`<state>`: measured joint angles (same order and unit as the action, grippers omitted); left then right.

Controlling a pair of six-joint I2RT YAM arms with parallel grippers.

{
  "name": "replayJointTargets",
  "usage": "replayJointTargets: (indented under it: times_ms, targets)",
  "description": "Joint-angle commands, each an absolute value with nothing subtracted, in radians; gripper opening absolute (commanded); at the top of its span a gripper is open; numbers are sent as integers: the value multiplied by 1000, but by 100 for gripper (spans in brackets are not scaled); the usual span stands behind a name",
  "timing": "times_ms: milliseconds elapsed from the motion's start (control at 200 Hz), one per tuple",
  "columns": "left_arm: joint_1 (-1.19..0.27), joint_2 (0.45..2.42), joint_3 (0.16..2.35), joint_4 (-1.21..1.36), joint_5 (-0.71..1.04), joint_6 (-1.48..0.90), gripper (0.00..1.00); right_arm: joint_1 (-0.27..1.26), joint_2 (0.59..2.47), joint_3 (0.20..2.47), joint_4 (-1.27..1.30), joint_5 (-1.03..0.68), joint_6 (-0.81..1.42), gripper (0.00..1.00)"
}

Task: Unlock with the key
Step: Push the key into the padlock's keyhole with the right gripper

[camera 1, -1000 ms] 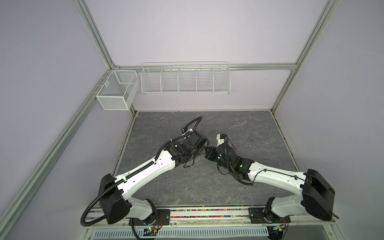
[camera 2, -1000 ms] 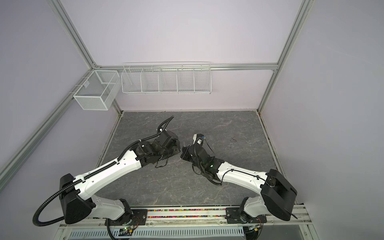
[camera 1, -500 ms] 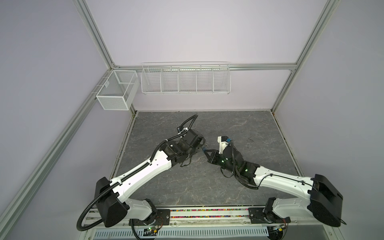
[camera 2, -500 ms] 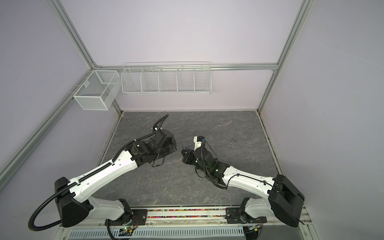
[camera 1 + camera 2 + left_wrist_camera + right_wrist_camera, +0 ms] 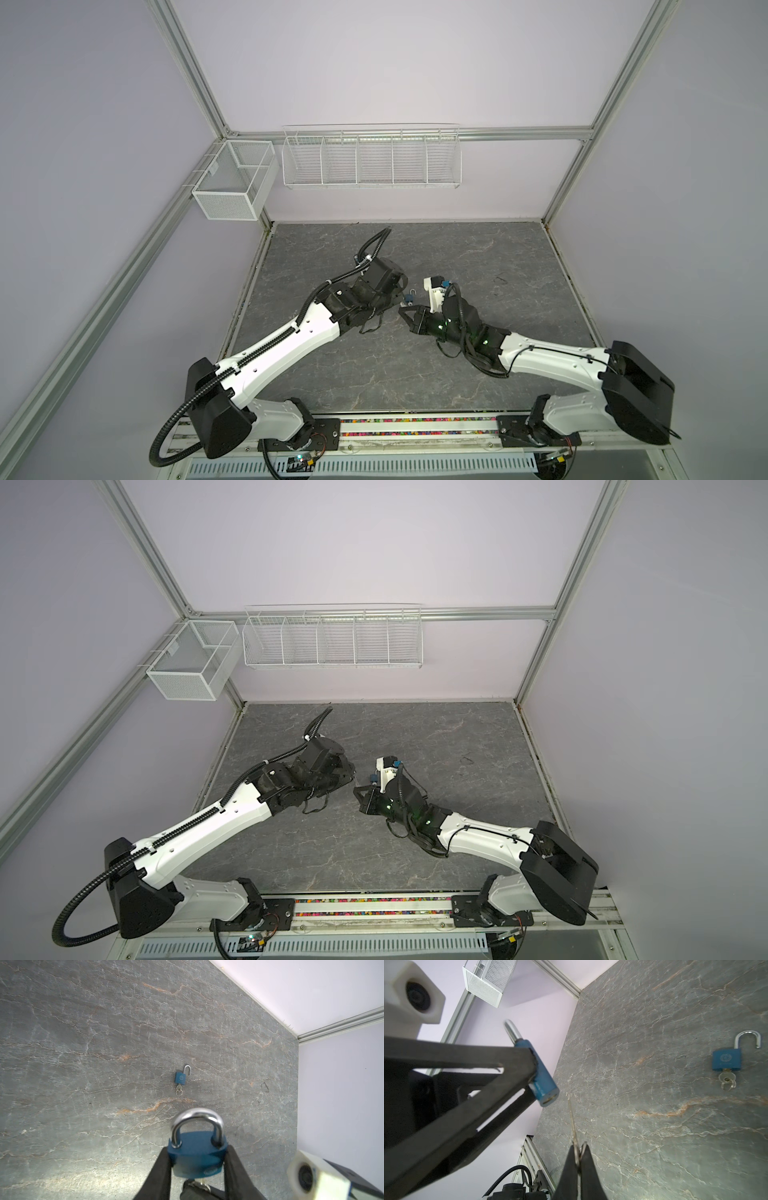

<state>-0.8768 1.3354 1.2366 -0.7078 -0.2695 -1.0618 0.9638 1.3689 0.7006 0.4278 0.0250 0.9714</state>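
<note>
Closure on a blue padlock (image 5: 195, 1161) is shown by the left gripper (image 5: 197, 1150): the lock body is clamped at both sides between the black fingers (image 5: 162, 1167). Its silver shackle (image 5: 196, 1120) is seated in the body at both legs, so the lock is seen to be locked. The lock is held clear of the table, with its keyhole end turned toward the right gripper (image 5: 579, 1147). That gripper's jaws are pressed together on a small silver key (image 5: 572, 1120), whose blade is pointed at the keyhole end. In the right wrist view the blade tip is seen just beside that end, with a narrow gap showing. Farther out, a second blue padlock (image 5: 726, 1059) is found lying flat on the grey marbled tabletop (image 5: 654, 1136), well apart from both grippers. Its shackle is swung open and another key (image 5: 726, 1079), with a ring through it, is seated in its keyhole. In both top views the two arms are seen meeting near the table's middle. A white mesh basket (image 5: 232, 187) and a long wire rack (image 5: 372, 156) are mounted on the frame behind.
</note>
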Motion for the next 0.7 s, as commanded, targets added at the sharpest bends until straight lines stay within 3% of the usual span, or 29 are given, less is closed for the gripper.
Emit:
replayJointTargets:
  times_ms: [0, 695]
  targets:
    - [-868, 1310, 1226, -689, -273, -1075, 0, 976, 1376, 723, 467, 13, 964, 6]
    - [-854, 1304, 1196, -660, -238, -1108, 0, 979, 1392, 750, 447, 76, 965, 6]
